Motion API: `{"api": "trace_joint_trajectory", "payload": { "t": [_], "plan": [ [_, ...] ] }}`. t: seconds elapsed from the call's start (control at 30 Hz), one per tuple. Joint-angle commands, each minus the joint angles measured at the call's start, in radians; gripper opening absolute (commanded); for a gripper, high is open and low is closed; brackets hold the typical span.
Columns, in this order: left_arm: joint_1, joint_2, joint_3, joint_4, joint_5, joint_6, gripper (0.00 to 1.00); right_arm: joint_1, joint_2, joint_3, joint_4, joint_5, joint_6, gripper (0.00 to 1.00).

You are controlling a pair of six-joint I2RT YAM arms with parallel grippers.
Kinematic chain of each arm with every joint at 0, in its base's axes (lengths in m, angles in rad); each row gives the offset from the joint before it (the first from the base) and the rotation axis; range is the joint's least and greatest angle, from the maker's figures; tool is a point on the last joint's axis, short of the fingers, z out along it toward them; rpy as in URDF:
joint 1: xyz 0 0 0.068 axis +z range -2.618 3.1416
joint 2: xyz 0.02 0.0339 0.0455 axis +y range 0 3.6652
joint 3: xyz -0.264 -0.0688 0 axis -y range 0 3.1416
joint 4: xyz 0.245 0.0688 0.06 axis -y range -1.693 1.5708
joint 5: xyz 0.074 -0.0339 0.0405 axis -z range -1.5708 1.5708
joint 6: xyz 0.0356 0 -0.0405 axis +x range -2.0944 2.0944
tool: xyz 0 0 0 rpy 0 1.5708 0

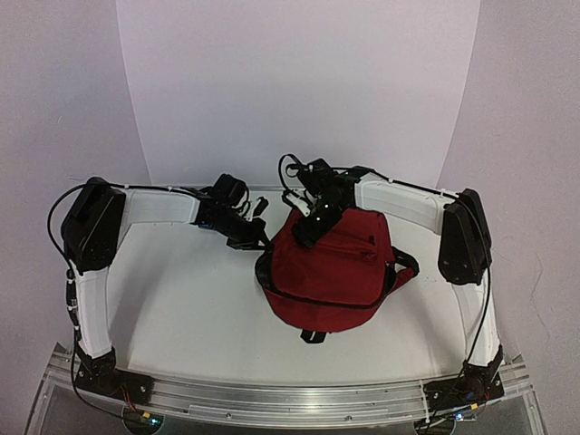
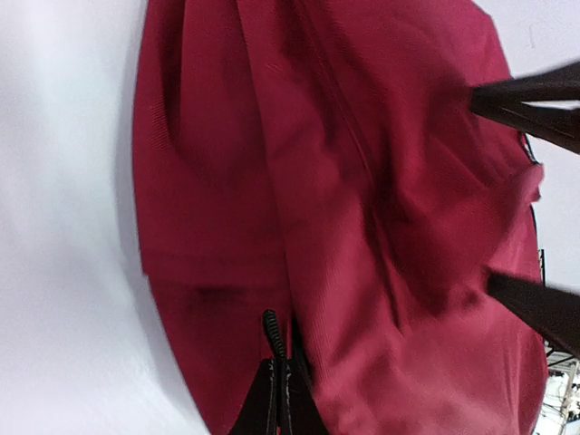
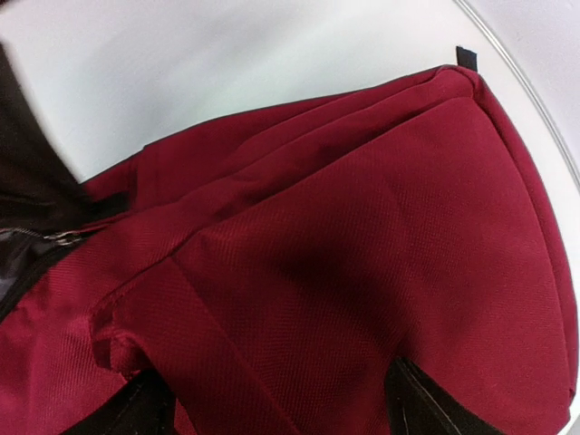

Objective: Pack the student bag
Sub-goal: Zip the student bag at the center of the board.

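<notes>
Top external: the student bag (image 1: pixel 340 276) lies on the table (image 1: pixel 181 308), off-centre toward 3 o'clock; the left gripper (image 1: pixel 254 239) sits at its 10 o'clock edge, the right gripper (image 1: pixel 313 228) over its 11 o'clock corner. Left wrist: jaws pressed together at 6 o'clock, a black ribbed cord (image 2: pixel 270 331) at their tips (pinched or not, I cannot tell). Right wrist: jaws spread at 5 and 7 o'clock against the bag.
</notes>
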Motion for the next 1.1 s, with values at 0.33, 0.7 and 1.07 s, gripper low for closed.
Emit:
{"api": "trace_joint_trajectory", "payload": {
  "t": [0.33, 0.7, 1.07],
  "plan": [
    [-0.018, -0.329, -0.263, 0.186, 0.038, -0.022, 0.0, -0.076, 0.166, 0.164, 0.059, 0.099, 0.029, 0.73],
    [-0.167, -0.387, -0.356, 0.301, -0.009, 0.025, 0.0, -0.107, 0.139, 0.14, 0.055, 0.004, 0.052, 0.75],
    [-0.17, -0.397, -0.369, 0.269, -0.119, 0.07, 0.02, -0.111, -0.143, -0.038, 0.025, -0.464, 0.079, 0.79]
  ]
}}
